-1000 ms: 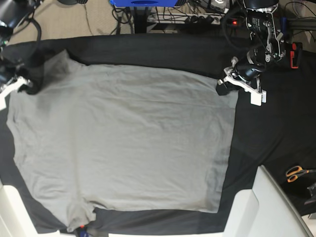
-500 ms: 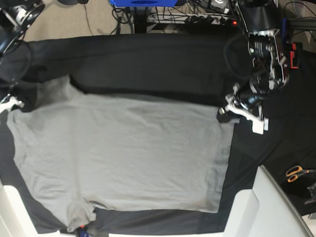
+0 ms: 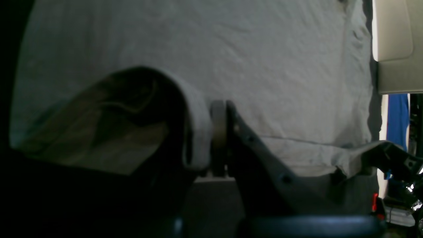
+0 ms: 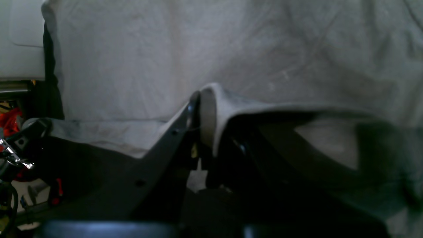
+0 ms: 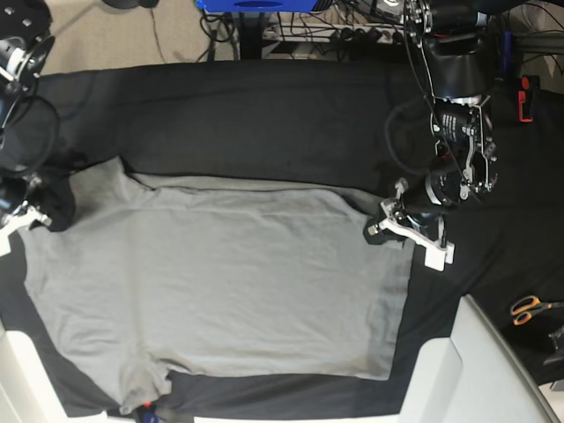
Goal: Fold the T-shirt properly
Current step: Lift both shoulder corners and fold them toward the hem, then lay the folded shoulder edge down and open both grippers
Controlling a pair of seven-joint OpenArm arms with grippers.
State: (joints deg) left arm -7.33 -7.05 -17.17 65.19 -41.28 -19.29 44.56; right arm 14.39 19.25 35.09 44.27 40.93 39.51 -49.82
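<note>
The grey T-shirt lies spread on the black table cloth. Its far edge is lifted at both ends and drawn over the body. My left gripper is at the far right corner of the shirt. In the left wrist view it is shut on a fold of the grey fabric. My right gripper is at the far left edge by the sleeve. In the right wrist view it is shut on a fold of the fabric. The collar is not visible.
Orange-handled scissors lie at the right on the cloth. A white surface borders the lower right corner and another the lower left. A blue object and cables sit beyond the table's far edge.
Both grippers have moved toward the near side, pulling the shirt's far edge with them. More black cloth shows behind the shirt.
</note>
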